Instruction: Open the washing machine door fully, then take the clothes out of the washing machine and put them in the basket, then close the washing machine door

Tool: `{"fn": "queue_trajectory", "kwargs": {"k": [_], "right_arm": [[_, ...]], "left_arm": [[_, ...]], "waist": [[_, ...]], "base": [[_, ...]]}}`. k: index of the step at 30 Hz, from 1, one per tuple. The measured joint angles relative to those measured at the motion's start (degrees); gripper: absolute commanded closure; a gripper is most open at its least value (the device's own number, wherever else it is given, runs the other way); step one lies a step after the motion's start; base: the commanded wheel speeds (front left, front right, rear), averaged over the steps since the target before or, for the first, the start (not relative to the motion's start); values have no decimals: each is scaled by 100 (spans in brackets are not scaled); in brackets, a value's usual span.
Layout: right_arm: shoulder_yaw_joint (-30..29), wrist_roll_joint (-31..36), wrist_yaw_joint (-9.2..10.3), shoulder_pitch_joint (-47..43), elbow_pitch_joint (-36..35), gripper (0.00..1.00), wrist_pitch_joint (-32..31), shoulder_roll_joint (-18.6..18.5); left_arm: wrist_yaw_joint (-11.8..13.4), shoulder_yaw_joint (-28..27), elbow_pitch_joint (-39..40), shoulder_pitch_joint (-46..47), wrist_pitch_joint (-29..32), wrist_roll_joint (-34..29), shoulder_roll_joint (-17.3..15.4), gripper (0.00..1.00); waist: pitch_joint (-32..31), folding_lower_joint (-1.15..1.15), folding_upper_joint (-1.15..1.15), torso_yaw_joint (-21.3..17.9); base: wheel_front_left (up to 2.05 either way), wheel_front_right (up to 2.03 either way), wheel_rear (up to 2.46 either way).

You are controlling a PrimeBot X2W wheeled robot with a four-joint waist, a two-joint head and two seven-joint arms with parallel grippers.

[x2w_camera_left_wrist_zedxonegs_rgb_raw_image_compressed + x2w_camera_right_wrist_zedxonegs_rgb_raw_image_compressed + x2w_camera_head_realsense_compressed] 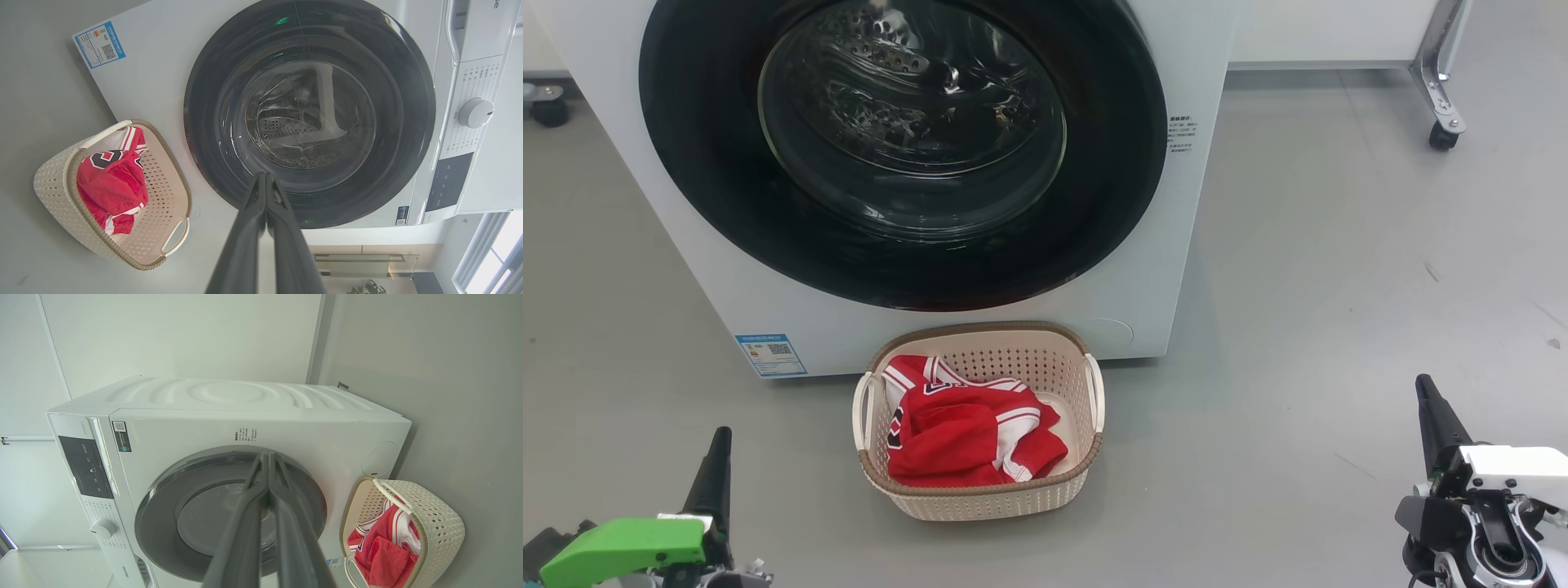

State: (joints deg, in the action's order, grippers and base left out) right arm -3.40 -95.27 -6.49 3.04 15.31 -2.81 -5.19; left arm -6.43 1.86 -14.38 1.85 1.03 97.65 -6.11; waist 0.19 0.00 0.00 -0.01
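Observation:
The white washing machine (1184,212) fills the top of the head view, and its round black washing machine door (903,147) lies flat against the front. Through the glass I see the steel drum. Red clothes (964,433) with white stripes lie in the cream basket (980,498) on the floor just before the machine. My left gripper (719,437) is at the lower left, shut and holding nothing, well back from the basket. At the lower right my right gripper (1423,384) is likewise shut and holds nothing. In the wrist views both finger pairs (265,177) (267,457) press together, pointing at the door (310,114) (229,514).
Grey floor (1339,327) spreads around the machine and basket. A metal leg with a caster (1444,135) stands at the far right, another caster (547,106) at the far left. A blue label sticker (770,354) marks the machine's lower left front.

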Motion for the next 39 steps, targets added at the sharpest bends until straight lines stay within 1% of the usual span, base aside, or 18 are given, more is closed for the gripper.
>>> {"fn": "queue_trajectory", "kwargs": {"k": [39], "right_arm": [[-21, 0, -19, 7, 52, 100, -18, 19]], "left_arm": [[-42, -23, -93, 58, 49, 0, 1, 100]], "waist": [[-3, 0, 0, 1]], "base": [[0, 0, 0]]}}
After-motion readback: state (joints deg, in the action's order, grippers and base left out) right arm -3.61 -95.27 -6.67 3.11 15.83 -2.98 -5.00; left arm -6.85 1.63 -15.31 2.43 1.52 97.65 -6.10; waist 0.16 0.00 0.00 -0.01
